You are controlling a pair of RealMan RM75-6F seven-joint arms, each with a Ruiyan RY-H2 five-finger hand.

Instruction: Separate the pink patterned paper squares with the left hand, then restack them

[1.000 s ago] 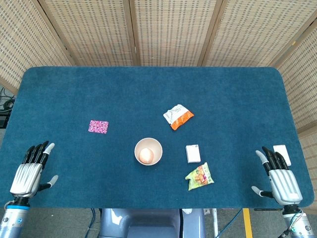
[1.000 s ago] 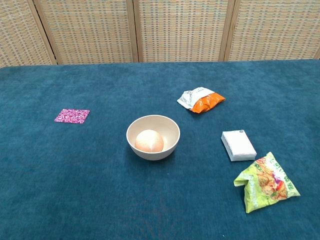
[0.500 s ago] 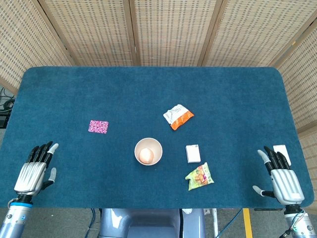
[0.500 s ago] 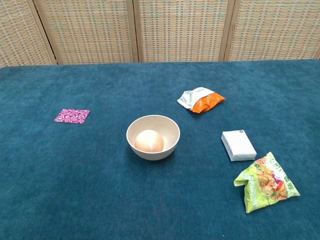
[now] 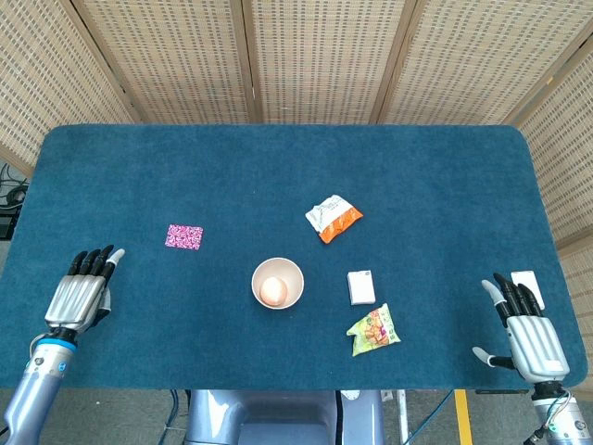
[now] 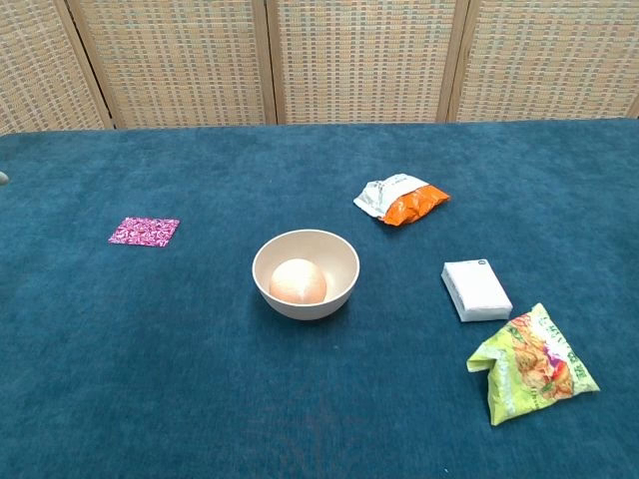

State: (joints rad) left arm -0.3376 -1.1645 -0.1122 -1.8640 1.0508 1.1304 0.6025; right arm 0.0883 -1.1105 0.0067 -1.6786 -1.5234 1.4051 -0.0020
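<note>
The pink patterned paper squares (image 5: 183,237) lie as one flat stack on the blue table, left of centre; the chest view shows the stack (image 6: 144,232) at the left. My left hand (image 5: 81,295) hovers open near the table's front left, below and left of the stack, holding nothing. A fingertip of it barely shows at the chest view's left edge. My right hand (image 5: 525,326) stays open at the front right corner, far from the stack.
A beige bowl (image 5: 278,283) with an orange ball sits mid-table. An orange-and-white snack bag (image 5: 333,219), a white box (image 5: 361,287) and a green snack bag (image 5: 374,330) lie to its right. A white card (image 5: 530,286) lies by the right hand.
My left hand has lowered and moved slightly right, toward the pink stack. The right hand has stayed almost still. No object has shifted.
</note>
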